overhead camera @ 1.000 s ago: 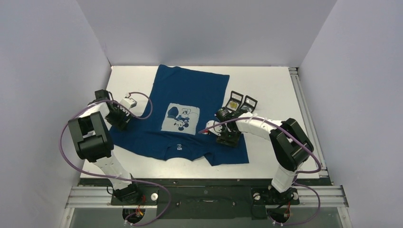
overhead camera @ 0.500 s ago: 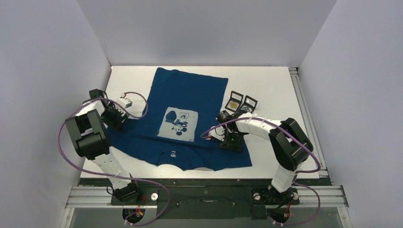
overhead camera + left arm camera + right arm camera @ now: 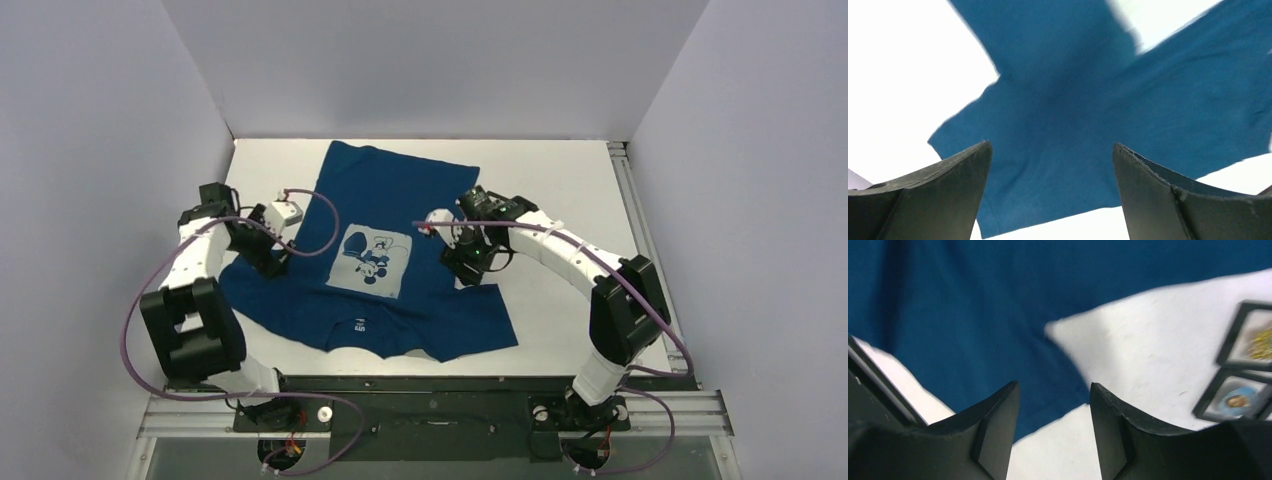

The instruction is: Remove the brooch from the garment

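Note:
The garment (image 3: 390,190) is a dark blue T-shirt lying flat on the white table, collar toward the near edge, with its pale square mouse print (image 3: 370,262) face up. No brooch shows on it in any view. My left gripper (image 3: 277,264) is open and empty over the shirt's left sleeve; the left wrist view shows the blue cloth (image 3: 1073,100) between its spread fingers (image 3: 953,180). My right gripper (image 3: 468,264) is open and empty over the shirt's right edge, where the cloth (image 3: 973,300) meets the bare table (image 3: 1138,350).
Two small black-framed open boxes lie on the table right of the shirt. One holds a gold piece (image 3: 1254,340) and the other a blue round piece (image 3: 1234,400). My right arm covers them in the top view. White walls close in the table, with a rail (image 3: 640,230) at right.
The right gripper has moved up and away from the near sleeve to the shirt's right edge, covering the boxes. The left gripper has moved right onto the left sleeve. The shirt shifted slightly.

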You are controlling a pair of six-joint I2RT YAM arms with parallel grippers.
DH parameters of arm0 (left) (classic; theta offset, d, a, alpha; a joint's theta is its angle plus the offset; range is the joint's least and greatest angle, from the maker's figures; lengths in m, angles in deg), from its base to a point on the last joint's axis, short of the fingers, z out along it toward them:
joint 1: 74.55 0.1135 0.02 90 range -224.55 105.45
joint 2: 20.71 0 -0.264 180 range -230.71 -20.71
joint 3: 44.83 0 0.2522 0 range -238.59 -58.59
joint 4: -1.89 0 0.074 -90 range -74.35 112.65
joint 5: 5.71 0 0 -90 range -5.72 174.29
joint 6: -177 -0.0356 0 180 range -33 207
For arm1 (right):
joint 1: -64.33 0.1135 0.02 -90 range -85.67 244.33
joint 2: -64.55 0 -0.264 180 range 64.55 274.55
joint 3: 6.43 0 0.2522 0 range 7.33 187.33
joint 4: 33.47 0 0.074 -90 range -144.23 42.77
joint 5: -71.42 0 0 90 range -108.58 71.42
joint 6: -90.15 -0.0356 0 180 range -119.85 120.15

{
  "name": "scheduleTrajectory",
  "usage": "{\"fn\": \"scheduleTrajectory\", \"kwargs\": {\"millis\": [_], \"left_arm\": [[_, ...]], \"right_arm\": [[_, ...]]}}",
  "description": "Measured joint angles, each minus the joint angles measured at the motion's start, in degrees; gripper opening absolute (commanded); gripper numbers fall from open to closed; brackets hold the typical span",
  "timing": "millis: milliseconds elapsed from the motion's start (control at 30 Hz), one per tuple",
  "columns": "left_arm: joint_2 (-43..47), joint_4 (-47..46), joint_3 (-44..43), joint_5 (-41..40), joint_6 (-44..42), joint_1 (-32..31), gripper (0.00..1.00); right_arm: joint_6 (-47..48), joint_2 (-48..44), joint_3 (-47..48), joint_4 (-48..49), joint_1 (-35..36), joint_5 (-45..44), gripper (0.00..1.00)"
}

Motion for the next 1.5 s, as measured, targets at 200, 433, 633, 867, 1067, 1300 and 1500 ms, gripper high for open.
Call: {"fn": "scheduleTrajectory", "kwargs": {"millis": [200,433,633,867,1067,1300,1500], "left_arm": [[16.3,1.2,8.2,9.2,2.4,-17.9,0.72],[24.2,-5.0,18.2,10.0,14.6,-44.2,0.58],[18.1,-15.8,18.6,3.2,23.0,-57.6,0.56],[8.9,-21.5,18.7,-4.8,26.2,-66.6,0.54],[3.6,-22.6,18.9,-8.6,26.6,-70.0,0.54],[2.2,-21.9,18.3,-8.7,25.6,-72.2,0.54],[2.3,-17.7,17.5,-4.9,24.3,-73.1,0.58]], "right_arm": [[-12.2,5.6,11.8,8.5,-1.7,1.9,0.47],[-20.5,18.6,20.5,15.2,-4.8,1.8,0.44],[-23.2,25.1,24.3,16.3,-5.8,1.6,0.42],[-23.4,30.9,29.0,17.5,-5.6,-0.5,0.4],[-23.3,35.0,32.1,16.5,-5.7,-2.3,0.4],[-23.4,39.5,39.7,13.4,-6.4,-3.5,0.4],[-24.1,41.7,43.6,11.0,-7.4,-3.2,0.4]]}}
